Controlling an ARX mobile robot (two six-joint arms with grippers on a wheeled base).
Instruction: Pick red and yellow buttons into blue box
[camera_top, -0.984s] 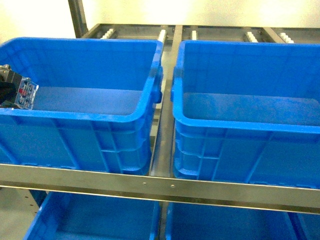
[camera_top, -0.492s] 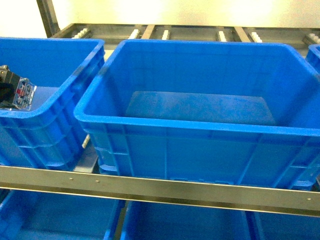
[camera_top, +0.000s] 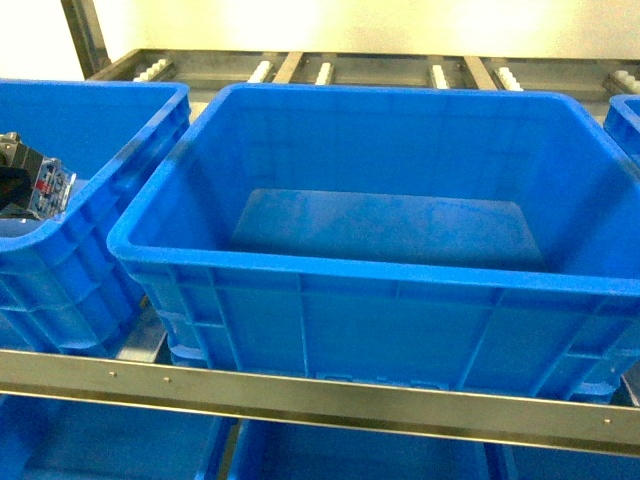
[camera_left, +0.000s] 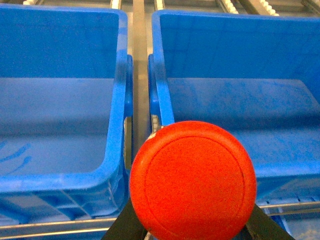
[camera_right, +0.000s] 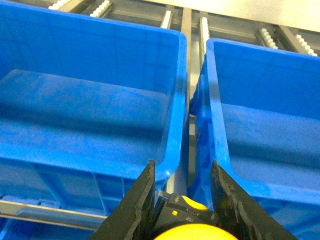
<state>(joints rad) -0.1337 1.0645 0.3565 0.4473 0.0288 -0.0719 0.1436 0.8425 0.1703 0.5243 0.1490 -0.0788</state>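
Red button (camera_left: 193, 181) clamped in left gripper (camera_left: 190, 220), yellow button (camera_right: 187, 231) in right gripper (camera_right: 182, 200). If released early (both short of blue box (camera_top: 340, 275) rim), buttons dropped between crates.

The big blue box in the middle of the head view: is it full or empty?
Empty. The blue box shows only bare blue floor; the red button is outside it, held before the left wrist camera.

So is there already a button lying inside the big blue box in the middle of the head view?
No, the blue box shows only a bare blue floor, with no button in it.
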